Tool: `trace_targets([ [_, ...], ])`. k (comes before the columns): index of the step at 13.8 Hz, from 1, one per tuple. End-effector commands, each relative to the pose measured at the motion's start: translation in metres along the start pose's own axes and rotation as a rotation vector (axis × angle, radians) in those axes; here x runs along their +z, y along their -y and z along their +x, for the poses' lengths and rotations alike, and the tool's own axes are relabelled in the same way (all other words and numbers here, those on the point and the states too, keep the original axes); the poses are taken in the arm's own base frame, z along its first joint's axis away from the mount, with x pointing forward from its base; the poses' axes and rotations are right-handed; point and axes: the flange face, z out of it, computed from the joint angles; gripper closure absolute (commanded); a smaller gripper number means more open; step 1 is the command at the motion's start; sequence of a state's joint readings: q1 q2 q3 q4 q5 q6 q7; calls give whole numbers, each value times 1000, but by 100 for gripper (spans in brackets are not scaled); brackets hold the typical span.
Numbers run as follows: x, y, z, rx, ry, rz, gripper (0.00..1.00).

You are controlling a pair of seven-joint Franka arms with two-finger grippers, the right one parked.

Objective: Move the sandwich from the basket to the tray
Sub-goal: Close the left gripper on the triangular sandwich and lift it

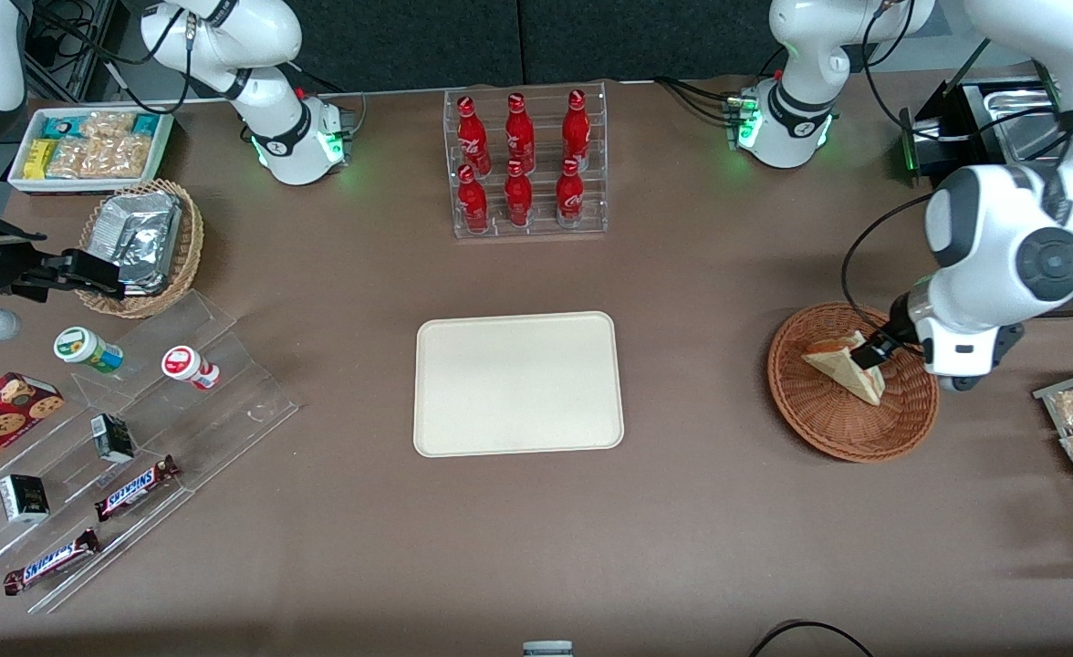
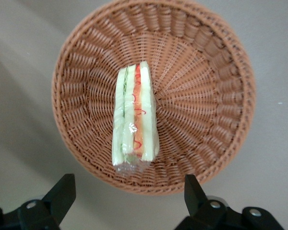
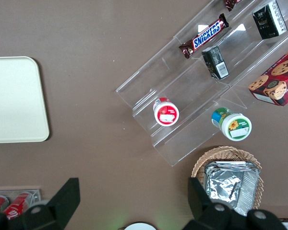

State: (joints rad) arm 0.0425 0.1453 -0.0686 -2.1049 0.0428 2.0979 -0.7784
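The triangular wedge sandwich (image 2: 135, 115) of white bread with red and green filling lies in the round reddish-brown wicker basket (image 2: 216, 91), toward the working arm's end of the table. The black two-finger gripper (image 2: 129, 191) hangs above it, fingers spread wide and holding nothing. The flat cream rectangular tray (image 1: 518, 383) sits at mid-table, well apart from the basket.
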Motion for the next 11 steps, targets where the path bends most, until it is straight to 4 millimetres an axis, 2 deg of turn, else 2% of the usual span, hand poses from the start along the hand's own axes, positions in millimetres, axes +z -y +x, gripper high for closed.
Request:
trace_targets([
  [1,29,1,1,-23,8,2,0],
  [7,80,9,26,-65,7,-5,0],
  [11,105,7,29,-70,13,-7,0],
])
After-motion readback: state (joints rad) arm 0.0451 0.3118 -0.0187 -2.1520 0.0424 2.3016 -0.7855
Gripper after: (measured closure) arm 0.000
